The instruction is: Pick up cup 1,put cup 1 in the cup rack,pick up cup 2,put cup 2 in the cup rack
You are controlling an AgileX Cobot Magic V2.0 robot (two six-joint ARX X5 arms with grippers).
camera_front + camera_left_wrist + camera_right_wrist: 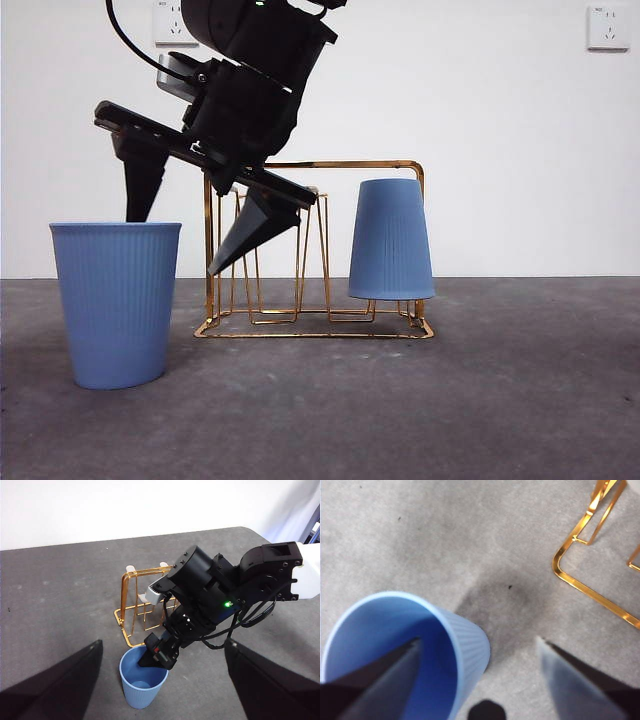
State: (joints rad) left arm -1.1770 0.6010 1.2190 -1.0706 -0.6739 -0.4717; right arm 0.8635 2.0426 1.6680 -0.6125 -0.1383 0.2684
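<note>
A blue ribbed cup [117,300] stands upright on the table, left of the gold wire cup rack [340,164]. A second blue cup [391,240] sits upside down over the prongs at the rack's right end. My right gripper [175,245] is open and straddles the upright cup's wall. In the right wrist view, one jaw is inside the cup [395,630] and the other is outside it, toward the rack [585,587]. My left gripper [162,642] hangs open and empty high above, looking down on the cup [142,685], the rack [131,592] and the right arm.
The grey table top [500,400] runs back to a white wall with power sockets [609,27]. The right arm's dark body [210,600] leans over the rack and hides the upside-down cup in the left wrist view.
</note>
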